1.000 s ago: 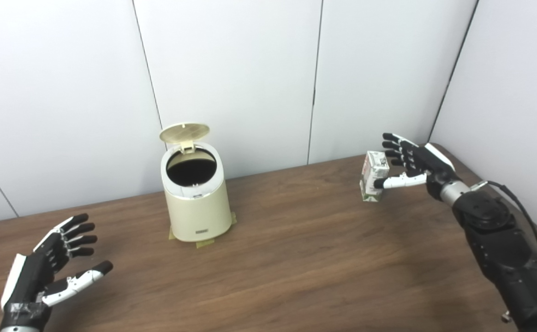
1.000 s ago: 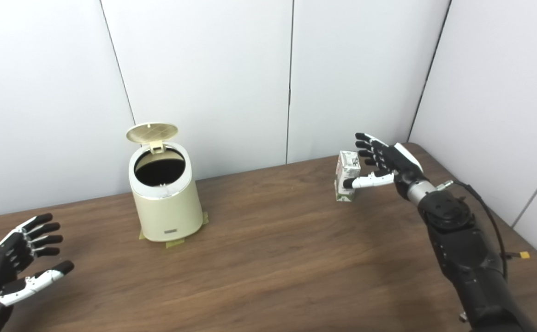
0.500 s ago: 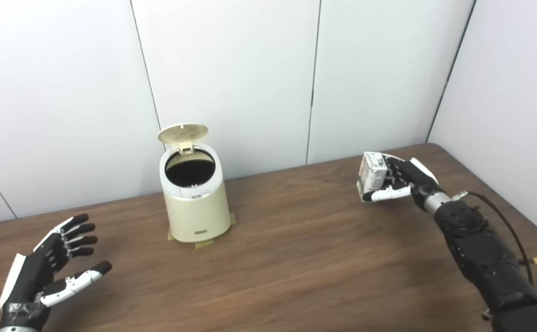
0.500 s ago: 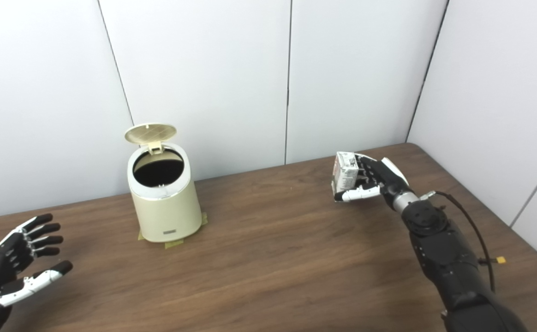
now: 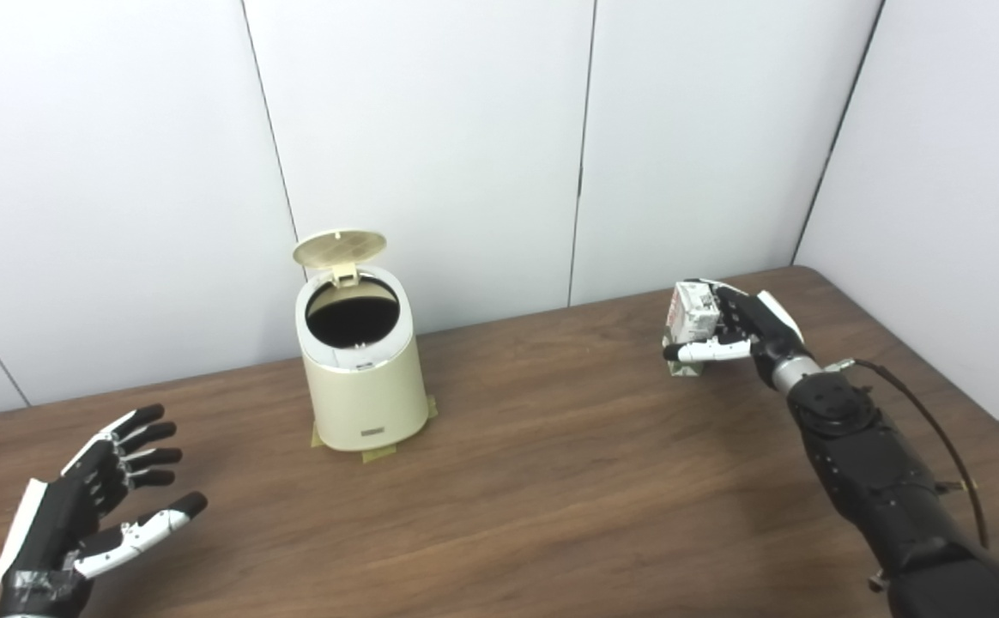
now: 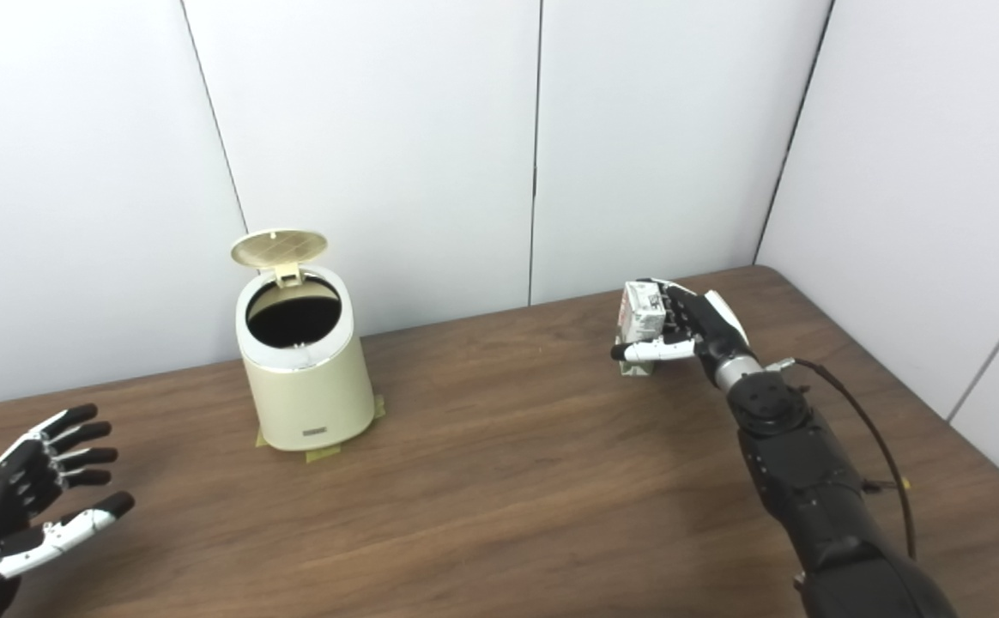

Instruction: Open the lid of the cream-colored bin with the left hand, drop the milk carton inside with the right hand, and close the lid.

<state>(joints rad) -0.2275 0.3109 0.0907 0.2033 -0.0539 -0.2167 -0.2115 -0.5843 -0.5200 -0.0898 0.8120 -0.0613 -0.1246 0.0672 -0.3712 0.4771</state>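
Left eye view: the cream bin point(image 5: 366, 378) stands on the wooden counter point(image 5: 551, 481) at about ten o'clock of centre, its lid point(image 5: 339, 247) tipped up and back, the dark mouth exposed. At three o'clock the right hand point(image 5: 744, 330) is open around the milk carton point(image 5: 690, 322), fingers behind it and thumb across its front; whether the carton's base touches the counter cannot be told. The left hand point(image 5: 92, 506) hangs at seven o'clock, fingers spread, holding nothing, well apart from the bin.

Right eye view: the same scene, with the carton point(image 6: 641, 318) within the open right hand point(image 6: 697, 330) at three o'clock and the bin point(image 6: 304, 382) at nine. With the lid open, the carton grasp appears to be the step in hand. The next move likely calls for carrying the carton across toward nine o'clock, above the rim, before letting go.
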